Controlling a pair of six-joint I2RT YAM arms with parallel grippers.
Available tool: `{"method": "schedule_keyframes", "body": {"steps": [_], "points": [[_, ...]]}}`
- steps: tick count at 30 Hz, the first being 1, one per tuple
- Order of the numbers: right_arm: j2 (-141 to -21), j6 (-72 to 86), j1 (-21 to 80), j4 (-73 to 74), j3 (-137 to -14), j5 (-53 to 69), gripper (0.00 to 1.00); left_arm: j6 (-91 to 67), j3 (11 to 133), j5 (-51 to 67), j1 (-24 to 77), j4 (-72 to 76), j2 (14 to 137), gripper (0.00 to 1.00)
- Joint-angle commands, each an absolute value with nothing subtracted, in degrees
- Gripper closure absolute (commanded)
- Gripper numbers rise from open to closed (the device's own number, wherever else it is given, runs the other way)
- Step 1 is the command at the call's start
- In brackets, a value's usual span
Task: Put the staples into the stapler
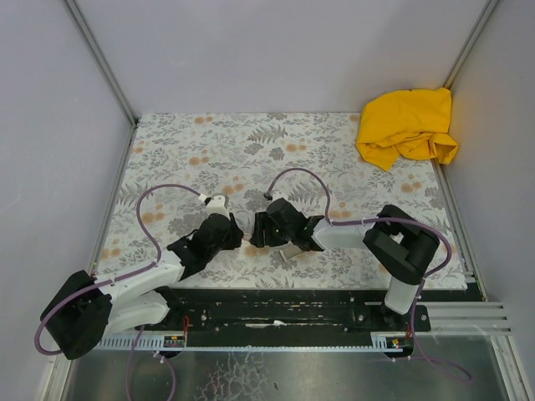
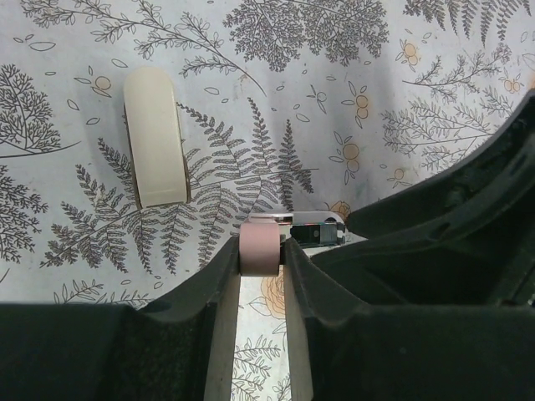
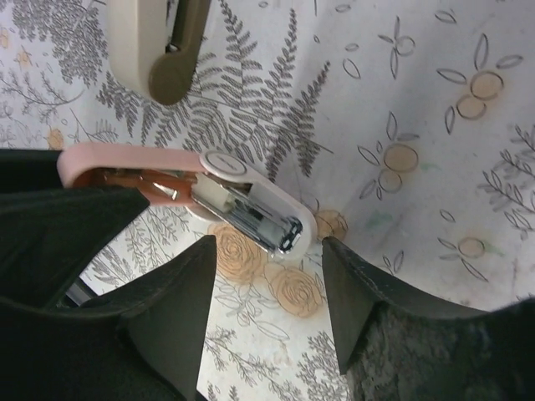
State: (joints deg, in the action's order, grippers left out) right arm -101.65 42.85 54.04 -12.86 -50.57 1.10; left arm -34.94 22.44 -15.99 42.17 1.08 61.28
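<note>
The stapler (image 3: 255,196) is held by the left gripper (image 2: 261,255) over the front-middle of the floral cloth (image 1: 251,142). Its rear end, a smooth pale-pink plastic block w/ rounded edges, is clamped btw. two matte black fingers (image 2: 184,334), both pressed flat against its sides.

In the right wrist view the stapler is seen opened up. A thin, gently curved pink cover (image 3: 125,157) stands away at the back, and a glossy cream-white body w/ a rounded nose is exposed below it. A shiny silver metal channel (image 3: 266,224), boxy in section, is set into that body. Whether staples lie in it cannot be told. An orange-brown part is glimpsed under the pink cover.

The right gripper (image 3: 268,246) is open. Its thick, wedge-shaped black fingers are spread wide, one to either side of the stapler's nose & just below it in that view, w/ no contact seen.

A separate cream plastic piece (image 2: 156,138), oblong w/ one rounded end & one square end, is laid flat on the cloth, apart from the stapler. A tan-olive inner part is shown on it in the right wrist view. The cloth is printed w/ grey ferns & small orange flowers. A crumpled yellow rag (image 1: 407,124) is seen at the far right corner.
</note>
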Motion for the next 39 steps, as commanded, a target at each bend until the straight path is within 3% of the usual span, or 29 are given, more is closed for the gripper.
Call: {"method": "schedule_keyframes", "body": {"steps": [1,5,13,19,24,31,39], "points": [[-104.6,41.7,53.3,-14.8,-52.7,3.1,0.42,-35.3,23.3,-17.8,43.0,0.1,61.6,0.87],[-105.8,41.7,53.2,-15.8,-52.8,4.7,0.46,-35.0,24.6,-18.0,44.1,-0.5,62.8,0.83],[-106.6,41.3,53.1,-16.5,-52.9,5.1,0.48,-35.2,29.5,-19.4,50.3,-0.5,69.7,0.59],[-104.7,39.6,53.0,-15.0,-52.1,3.5,0.47,-35.3,30.9,-18.8,52.2,0.7,71.6,0.50],[-99.4,36.5,52.5,-10.9,-50.1,-1.1,0.37,-32.7,29.8,-15.1,52.1,3.4,68.5,0.41],[-89.8,34.3,51.1,-3.6,-45.6,-8.8,0.16,-25.5,28.1,-6.6,49.5,7.2,64.4,0.22],[-82.7,32.7,47.9,-1.6,-41.1,-8.7,0.08,-13.1,28.0,9.6,43.9,11.8,67.9,0.21]]}}
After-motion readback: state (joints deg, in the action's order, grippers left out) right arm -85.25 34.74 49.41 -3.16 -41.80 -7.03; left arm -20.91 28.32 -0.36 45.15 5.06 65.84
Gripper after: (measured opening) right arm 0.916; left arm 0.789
